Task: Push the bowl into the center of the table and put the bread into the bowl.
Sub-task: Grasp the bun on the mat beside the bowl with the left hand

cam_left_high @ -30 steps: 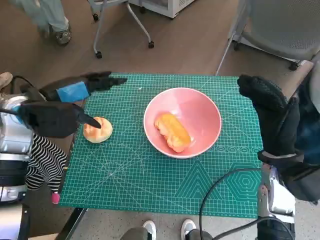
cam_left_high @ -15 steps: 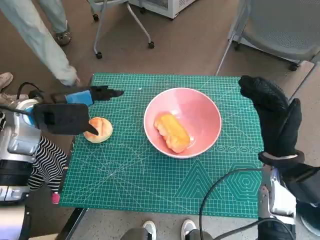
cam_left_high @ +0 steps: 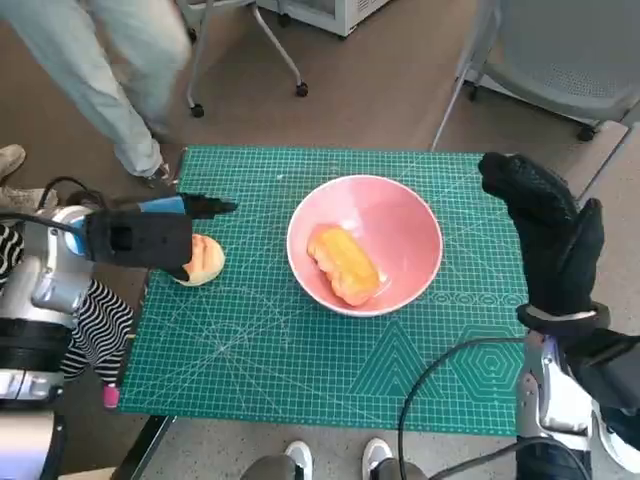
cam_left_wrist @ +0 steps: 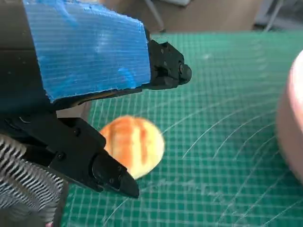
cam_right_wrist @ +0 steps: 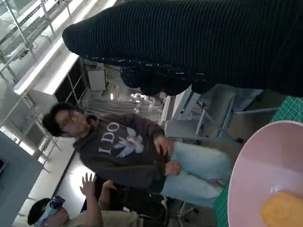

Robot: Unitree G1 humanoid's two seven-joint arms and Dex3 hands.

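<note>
my left hand [cam_left_wrist: 80,94] has its fingers [cam_left_wrist: 165,71] apart around nothing; its wrist view shows the round bread roll [cam_left_wrist: 132,146] below them, golden and ridged. my right hand [cam_left_high: 545,235] stands raised, fingers loose, empty. head view centre: pink bowl [cam_left_high: 410,275] on the green surface [cam_left_high: 300,370], holding an oblong bread [cam_left_high: 343,263].

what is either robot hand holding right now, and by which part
Nothing is held. The left robot hand hovers open over the round bread without gripping it; the right robot hand is raised beside the bowl.
</note>
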